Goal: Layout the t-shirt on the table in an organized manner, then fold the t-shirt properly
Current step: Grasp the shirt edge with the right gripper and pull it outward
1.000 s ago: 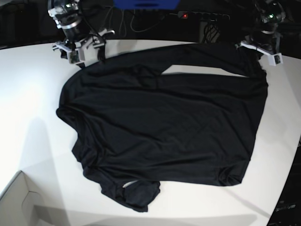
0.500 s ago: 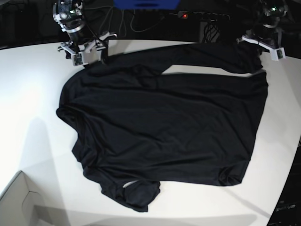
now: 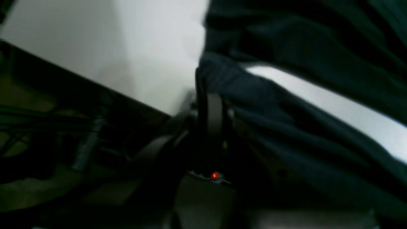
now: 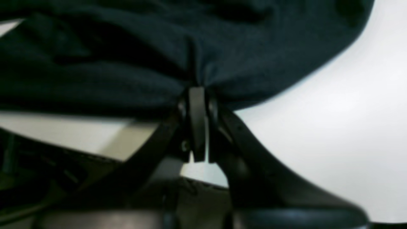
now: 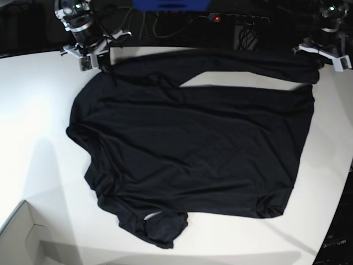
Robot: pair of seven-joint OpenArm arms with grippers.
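Observation:
The black t-shirt [image 5: 193, 138] lies spread over the white table [image 5: 38, 110], its lower hem bunched near the front [image 5: 160, 226]. One sleeve [image 5: 237, 61] stretches taut along the far edge between both grippers. At the far left, my right gripper [image 5: 102, 62] is shut on the cloth; in the right wrist view its fingers [image 4: 197, 95] pinch a fold of t-shirt [image 4: 127, 47]. At the far right, my left gripper [image 5: 317, 61] holds the sleeve end; in the left wrist view it [image 3: 208, 98] is shut on dark t-shirt fabric [image 3: 286, 38].
A white cardboard box corner [image 5: 22, 237] sits at the front left. Behind the table's curved far edge lie a power strip with a red light [image 5: 237, 19], cables and a blue object [image 5: 171, 4]. The table's right edge [image 5: 342, 182] runs close to the shirt.
My right gripper has shut on the shirt's far-left edge. The left gripper has moved back and to the right, pulling the sleeve straight along the far edge.

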